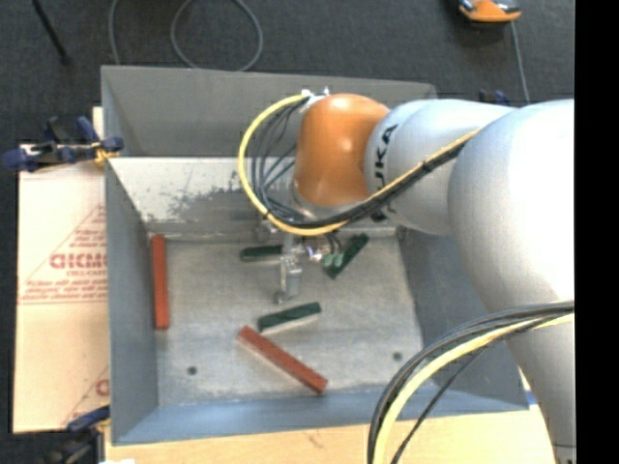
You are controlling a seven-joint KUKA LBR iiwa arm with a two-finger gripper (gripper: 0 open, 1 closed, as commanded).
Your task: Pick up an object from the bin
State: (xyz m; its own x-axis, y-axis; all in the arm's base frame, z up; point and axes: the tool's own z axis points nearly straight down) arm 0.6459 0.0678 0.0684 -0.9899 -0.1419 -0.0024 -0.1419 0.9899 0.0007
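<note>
Bin [131, 288] check from my end: arm [484, 182] comes in from the right, orange wrist cover [334, 153] over the middle. Red-brown stick [160, 281] along the left wall, second stick [282, 360] near the front. Jaws hang just behind a dark green bar [288, 317] mid-floor, I can't tell if clenched or released. Small green bits [261, 253] either side.

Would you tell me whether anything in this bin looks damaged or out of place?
Nothing serious: the red sticks and green sticks just lie scattered loose. Only the bin's back wall looks scuffed, speckled with dark marks.
</note>
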